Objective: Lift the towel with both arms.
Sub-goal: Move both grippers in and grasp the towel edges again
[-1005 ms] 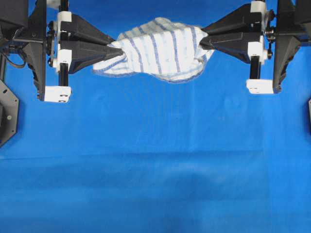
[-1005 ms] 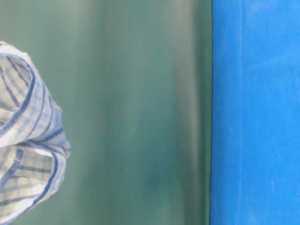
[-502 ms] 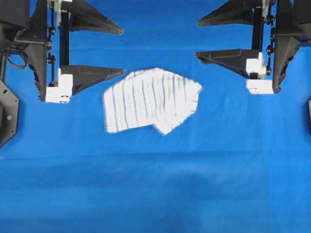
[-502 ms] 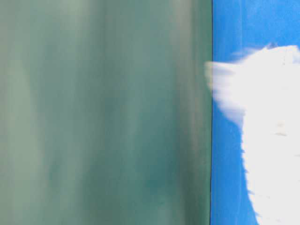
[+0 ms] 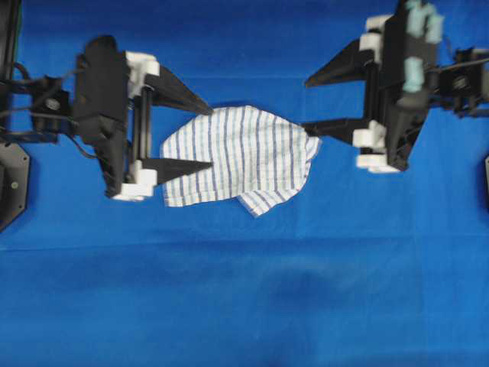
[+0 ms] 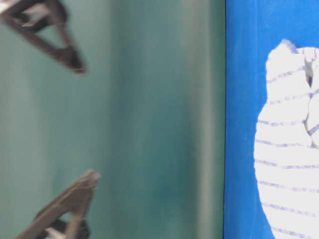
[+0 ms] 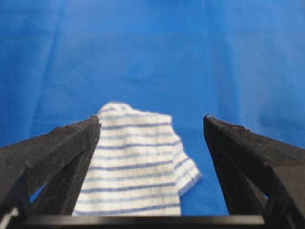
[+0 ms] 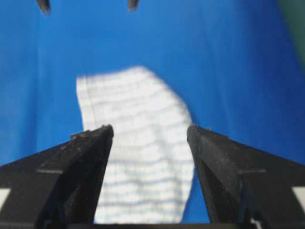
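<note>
Blue sheet (image 5: pixel 244 290): covers the whole work surface in the overhead view; faint creases run across its lower half.
Green backdrop (image 6: pixel 149 119): fills the left part of the table-level view, meeting the blue sheet along a straight edge.
Left arm (image 5: pixel 99 115): black, blurred, at the left of the overhead view.
Right arm (image 5: pixel 405 84): black with white blocks and pale green pads near its top, at the right.
Towel (image 5: pixel 237 157): white with thin blue stripes, lying loose and rumpled on the blue sheet between the two grippers, one corner folded over at its lower right; nothing grips it.
Left gripper (image 5: pixel 206 134): fingers spread wide, tips over the towel's left edge, holding nothing.
Right gripper (image 5: pixel 309 103): fingers spread wide, lower tip by the towel's right corner, holding nothing.
</note>
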